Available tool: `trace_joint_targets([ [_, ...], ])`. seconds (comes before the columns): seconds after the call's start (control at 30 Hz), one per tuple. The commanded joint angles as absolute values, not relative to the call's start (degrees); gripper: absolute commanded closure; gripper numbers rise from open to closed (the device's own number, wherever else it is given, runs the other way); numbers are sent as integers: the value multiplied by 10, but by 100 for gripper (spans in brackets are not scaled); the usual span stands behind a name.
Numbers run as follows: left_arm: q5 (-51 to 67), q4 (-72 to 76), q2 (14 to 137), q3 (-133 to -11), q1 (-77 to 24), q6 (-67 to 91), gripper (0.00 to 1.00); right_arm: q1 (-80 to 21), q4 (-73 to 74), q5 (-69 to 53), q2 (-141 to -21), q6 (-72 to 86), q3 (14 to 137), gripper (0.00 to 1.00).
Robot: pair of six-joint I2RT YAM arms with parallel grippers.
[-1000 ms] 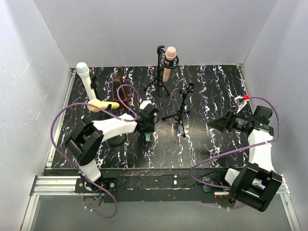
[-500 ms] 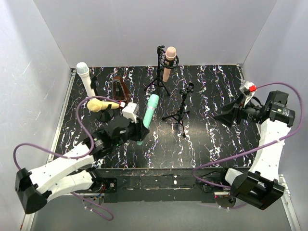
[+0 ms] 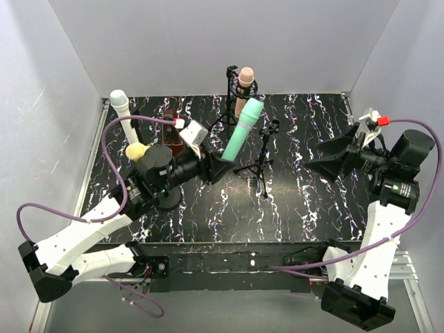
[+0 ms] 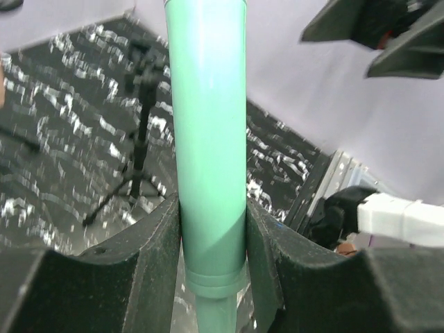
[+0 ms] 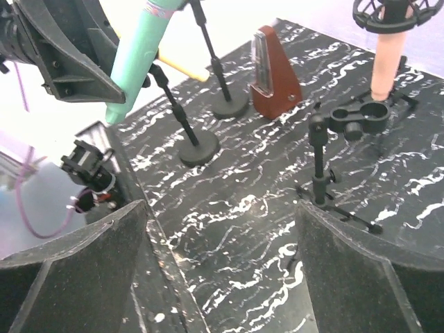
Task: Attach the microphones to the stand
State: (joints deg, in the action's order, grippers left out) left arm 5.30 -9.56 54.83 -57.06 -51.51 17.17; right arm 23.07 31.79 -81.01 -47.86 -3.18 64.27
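Note:
My left gripper (image 3: 220,166) is shut on a mint-green microphone (image 3: 241,130) and holds it tilted in the air, its head near the clip of the empty black tripod stand (image 3: 263,149). In the left wrist view the green microphone (image 4: 208,139) is clamped between both fingers (image 4: 156,257). My right gripper (image 3: 331,156) is open and empty, raised at the right, with the empty stand's clip (image 5: 361,118) ahead of it. A pink microphone (image 3: 243,90) sits in the rear tripod stand. A white microphone (image 3: 123,111) and a yellow microphone (image 3: 137,151) sit on stands at the left.
A brown metronome (image 5: 274,73) stands at the back left, beside two round-base stands (image 5: 200,147). The tripod legs (image 3: 258,173) spread across the middle of the marbled black table (image 3: 312,201). White walls close in the sides and back.
My left arm has lifted the green microphone off the table and carried it back and right, up beside the empty stand. My right arm has risen and drawn back to the right.

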Motion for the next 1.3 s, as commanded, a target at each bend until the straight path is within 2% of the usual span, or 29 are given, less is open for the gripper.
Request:
trace_joint_targets([
  [0.0, 122, -34, 598, -652, -518, 146, 100, 217, 121, -879, -499, 160, 664, 7],
  [0.33, 165, 15, 718, -751, -534, 151, 100, 117, 201, -847, -524, 154, 759, 8],
  [0.63, 166, 13, 759, -787, -544, 160, 100, 38, 361, -757, -570, 61, 856, 8],
  [0.8, 168, 19, 794, -812, -553, 163, 100, 20, 314, -730, -584, 128, 874, 8],
  [1.0, 167, 40, 825, -829, -570, 169, 100, 12, 255, -641, -578, 222, 838, 9],
  [1.17, 167, 58, 849, -838, -581, 172, 100, 10, 178, -612, -578, 329, 787, 12],
  [1.27, 163, 65, 854, -841, -585, 170, 100, 10, 179, -578, -579, 337, 776, 13],
])
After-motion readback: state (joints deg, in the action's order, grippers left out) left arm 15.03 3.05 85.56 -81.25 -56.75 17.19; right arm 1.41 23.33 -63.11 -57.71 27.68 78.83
